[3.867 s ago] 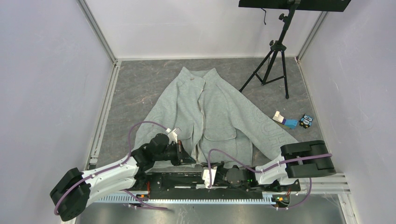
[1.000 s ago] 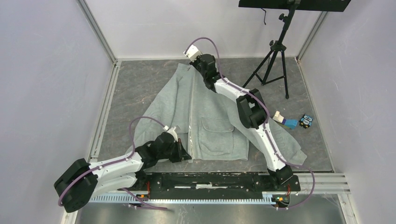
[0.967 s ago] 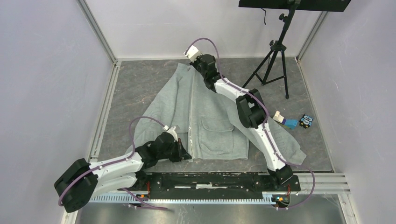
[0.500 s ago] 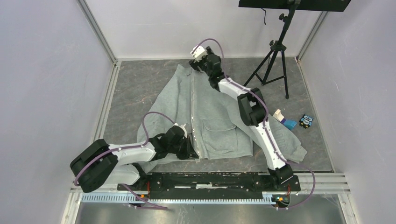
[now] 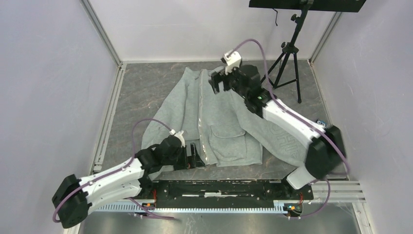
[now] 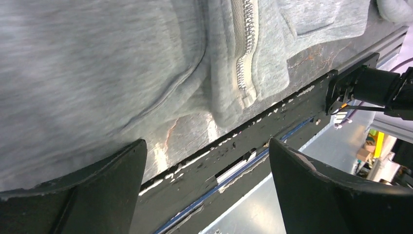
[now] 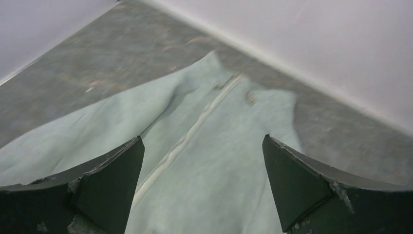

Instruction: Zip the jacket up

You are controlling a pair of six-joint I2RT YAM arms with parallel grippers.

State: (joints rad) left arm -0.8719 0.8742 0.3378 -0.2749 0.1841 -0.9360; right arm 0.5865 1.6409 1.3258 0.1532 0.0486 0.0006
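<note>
While the left claw (image 5: 196, 155) gapes empty over the near hem, the jacket (image 5: 219, 117) lies flat on the tabletop (image 5: 141, 92), long axis near-to-far, collar pointing away, where the right claw (image 5: 220, 83) hovers released.

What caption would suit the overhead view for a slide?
Open left gripper at the hem, open right gripper at the collar of a grey jacket whose zip looks closed.
</note>
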